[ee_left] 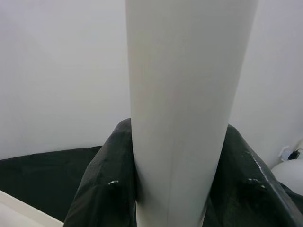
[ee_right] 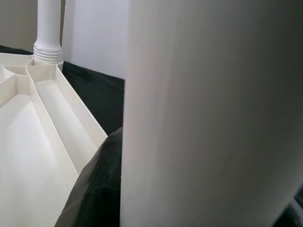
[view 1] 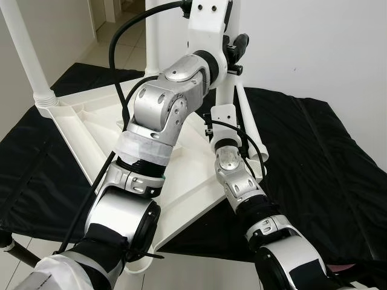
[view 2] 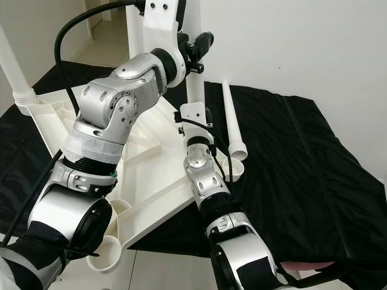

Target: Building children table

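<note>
Both grippers clamp one upright white leg: the left gripper high up, the right gripper lower down. That leg stands at the right corner of the upturned tabletop, which lies on a black cloth. A loose leg lies beside it.

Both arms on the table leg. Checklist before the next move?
1. left gripper gripping the leg: ok, jaws shut around it.
2. right gripper gripping the same leg: ok, jaws shut on it.
3. Leg upright: ok.
4. Leg's lower end seated in the tabletop: cannot tell, the right arm hides it.
5. Spare leg out of the way: ok, lying on the black cloth.
</note>
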